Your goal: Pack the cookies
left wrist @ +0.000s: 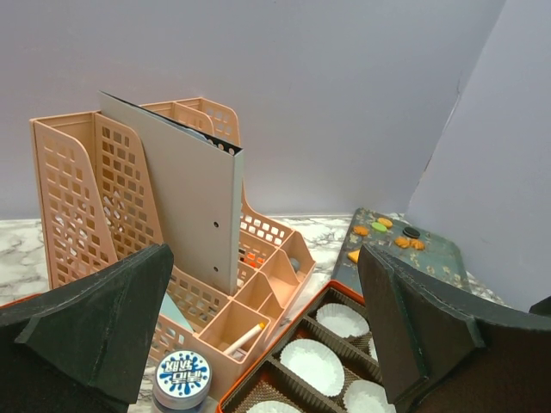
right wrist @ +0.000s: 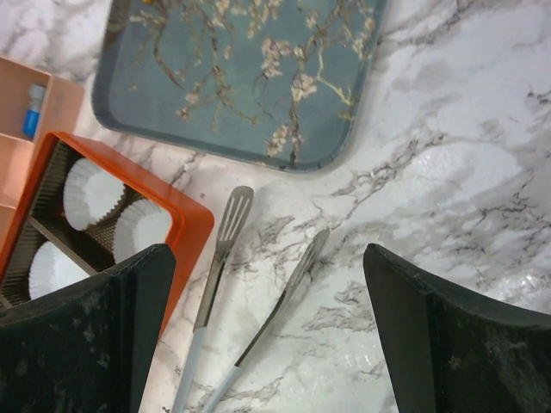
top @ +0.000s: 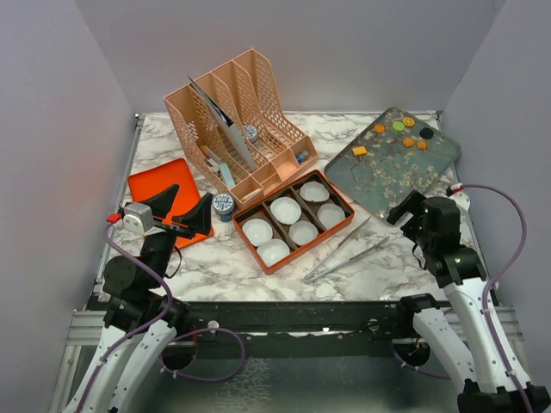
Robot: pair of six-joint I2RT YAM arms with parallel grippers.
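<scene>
Right gripper [right wrist: 267, 258]: spread wide and holding nothing; I have it to the right of the orange compartment box [top: 274, 270].
Left gripper [left wrist: 265, 254]: fingers fully apart and empty, to the left of the box.
Tongs [right wrist: 219, 258]: one metal pair flat on the marble, just beside the box's right side.
Cookies [top: 400, 133]: small flat pieces, well beyond the box to its right, on the far end of the floral tray [top: 405, 172].
Paper cups [top: 285, 209]: one in each box compartment, all unfilled.
Handling: I expect them to be light, thin, stiff and probably brittle.
Hold: I'd nip each across its edges, gently, since a flat piece offers little else to grip.
</scene>
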